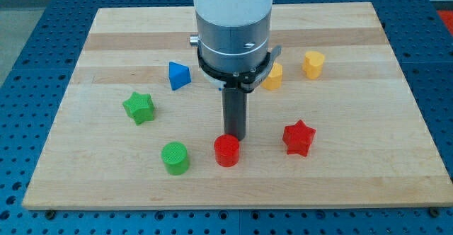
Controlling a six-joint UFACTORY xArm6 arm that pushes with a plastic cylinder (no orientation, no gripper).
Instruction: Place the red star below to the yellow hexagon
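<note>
The red star (299,137) lies at the view's lower right. The yellow hexagon (313,64) sits at the upper right, well above the star. My tip (235,136) stands just behind the red cylinder (226,150), close to it or touching; I cannot tell which. The tip is about a block's width to the left of the red star. A second yellow block (274,77) lies right of the hexagon, in full view.
A blue block (178,75) lies left of the arm. A green star (139,107) sits at the left and a green cylinder (175,158) at the lower left. The wooden board (354,185) rests on a blue perforated table.
</note>
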